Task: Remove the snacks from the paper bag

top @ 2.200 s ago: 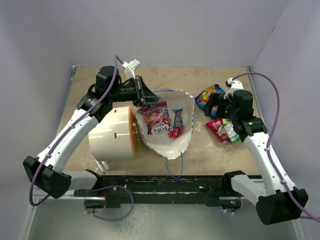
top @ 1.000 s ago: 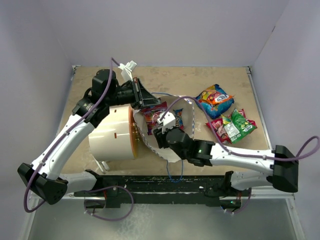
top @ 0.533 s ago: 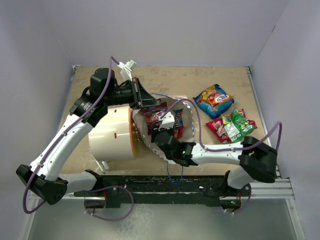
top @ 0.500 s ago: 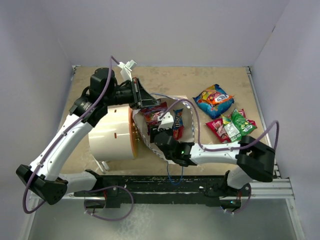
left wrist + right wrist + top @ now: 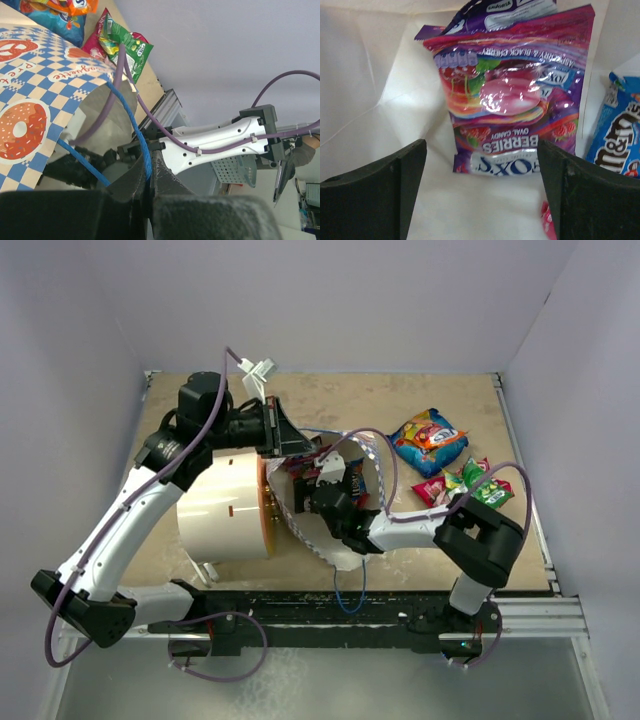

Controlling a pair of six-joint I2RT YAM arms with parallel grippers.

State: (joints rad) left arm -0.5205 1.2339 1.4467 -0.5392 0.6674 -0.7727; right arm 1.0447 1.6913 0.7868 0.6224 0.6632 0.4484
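The bag (image 5: 338, 548) lies open on the table (image 5: 420, 400), white inside up, its near lip toward the arm bases. The right arm (image 5: 400, 530) reaches across that lip into the bag. The right gripper (image 5: 481, 150) is inside with its jaws spread wide and nothing between them. Just ahead of its fingers (image 5: 395, 175) a purple packet (image 5: 515, 95) leans against the white paper, touched by neither finger. A blue packet (image 5: 620, 132) lies close on its right, and a bit of red wrapper (image 5: 547, 220) shows below that. Beyond, at the bag's far-left rim, the left gripper (image 5: 149, 165) has its jaws pressed together on the blue cord (image 5: 141, 142) of the bag, with the checkered outside (image 5: 30, 90) just past it. A white cylinder (image 5: 220, 510) lies on its side against the bag's left. To the right, apart from the bag, packets lie on the table: a red packet (image 5: 432, 490) and a green packet (image 5: 482, 485) overlapping, and farther back an orange packet on a blue one (image 5: 428, 438).
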